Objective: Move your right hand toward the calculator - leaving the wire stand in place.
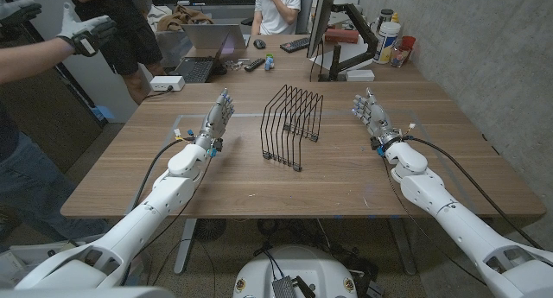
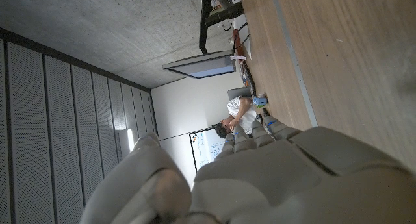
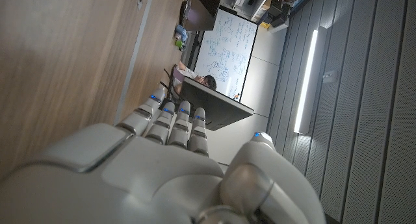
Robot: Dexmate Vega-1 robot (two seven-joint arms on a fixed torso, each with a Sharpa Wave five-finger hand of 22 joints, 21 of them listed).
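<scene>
A black wire stand is upright in the middle of the wooden table. My right hand is held to the right of the stand, well apart from it, fingers stretched out toward the far side and holding nothing. My left hand mirrors it on the stand's left, also with straight fingers and nothing in it. The right wrist view looks along the palm of the right hand over bare table. The left wrist view does the same along the left hand.
On the adjoining far table are a laptop, a white box, a small dark flat device, a keyboard, a monitor arm and bottles. A person's gloved hand reaches in at the upper left; another person sits behind.
</scene>
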